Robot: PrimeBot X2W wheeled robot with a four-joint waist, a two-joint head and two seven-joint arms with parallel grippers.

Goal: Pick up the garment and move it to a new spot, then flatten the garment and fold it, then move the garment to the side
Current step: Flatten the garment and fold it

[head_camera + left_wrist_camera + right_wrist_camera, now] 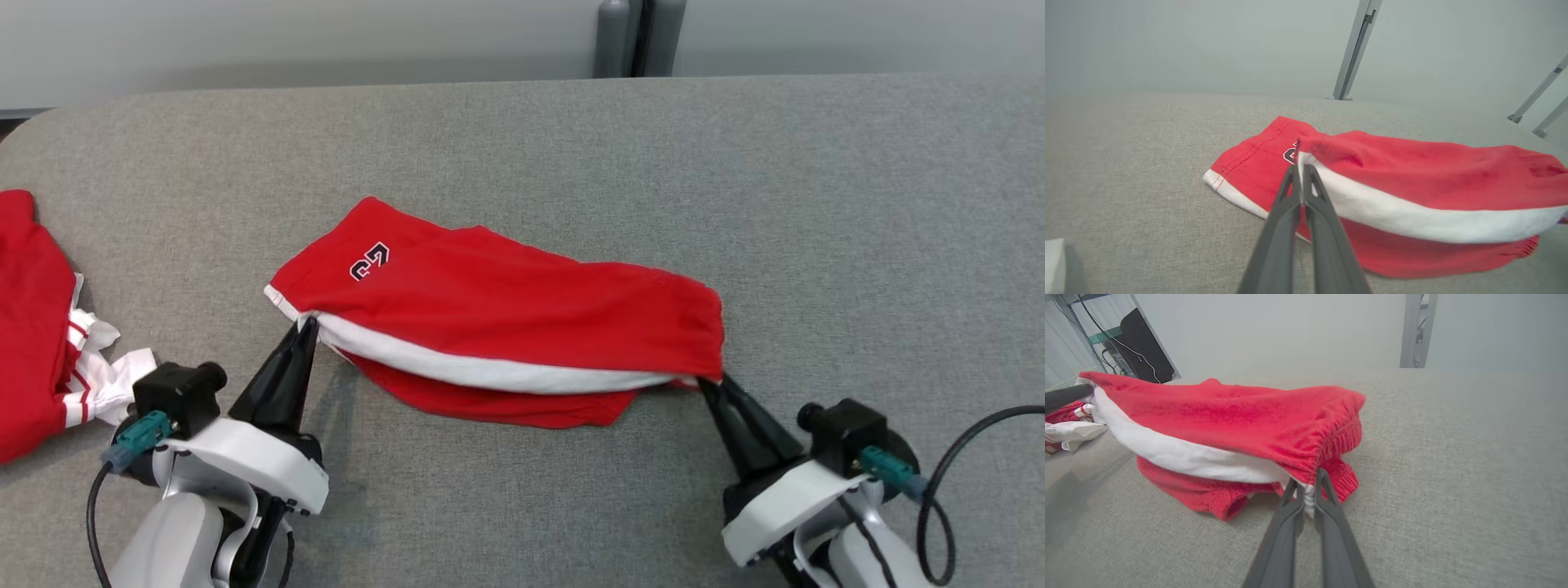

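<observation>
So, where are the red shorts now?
In the head view the red shorts sit centre on the grey table, their near edge held by the left gripper and right gripper.

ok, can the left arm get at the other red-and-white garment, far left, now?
Probably not yet: the left fingers are shut on the red shorts. Released, likely yes; that red-and-white garment lies close, only table between.

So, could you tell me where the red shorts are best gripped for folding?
At both ends of the white stripe, from the near side: left hand on the leg-hem corner, right hand on the gathered waistband. That long edge faces the robot, so the shorts should lift evenly.
</observation>
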